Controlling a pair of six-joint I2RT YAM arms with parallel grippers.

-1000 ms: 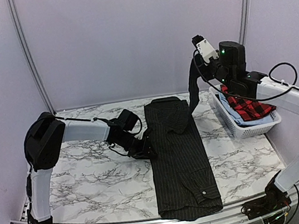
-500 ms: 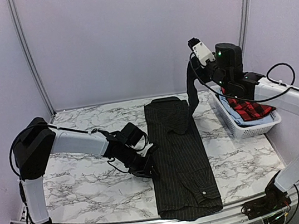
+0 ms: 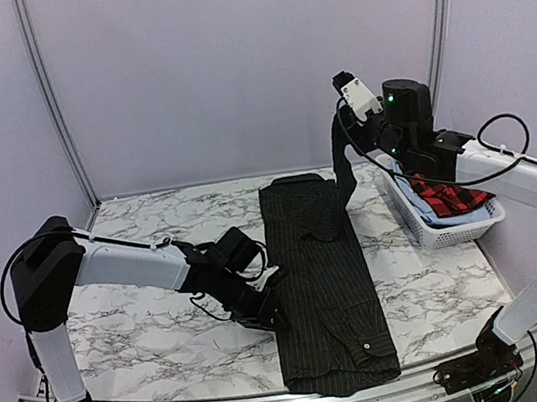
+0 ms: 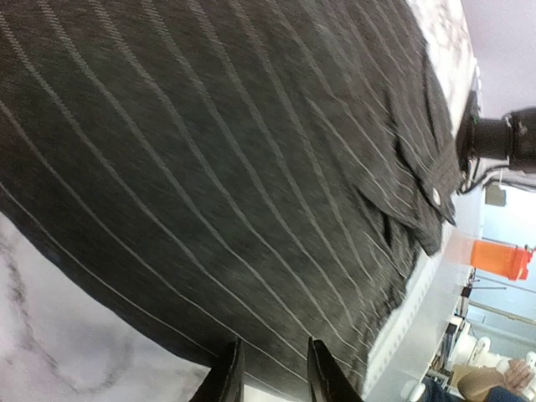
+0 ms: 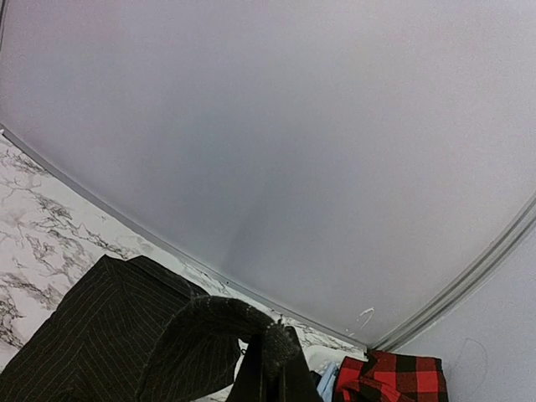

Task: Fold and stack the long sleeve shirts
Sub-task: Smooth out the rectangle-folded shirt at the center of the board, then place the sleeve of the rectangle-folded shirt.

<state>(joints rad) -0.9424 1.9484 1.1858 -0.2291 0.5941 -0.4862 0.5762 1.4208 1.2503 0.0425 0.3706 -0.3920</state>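
On the surface [image 3: 156, 329] the black shirt [image 3: 321, 284] lies flat, its sleeve [image 3: 345, 174] pinched aloft by the right gripper [image 3: 344, 134], which should lay it across the body while the left gripper [image 3: 273, 313], narrowly parted, steadies the left edge; the red shirt [image 3: 444, 193] sits in the basket [image 3: 407, 213]

White/blk arms [image 3: 126, 263], blk cables [image 3: 505, 117], green LED [image 3: 390, 97]
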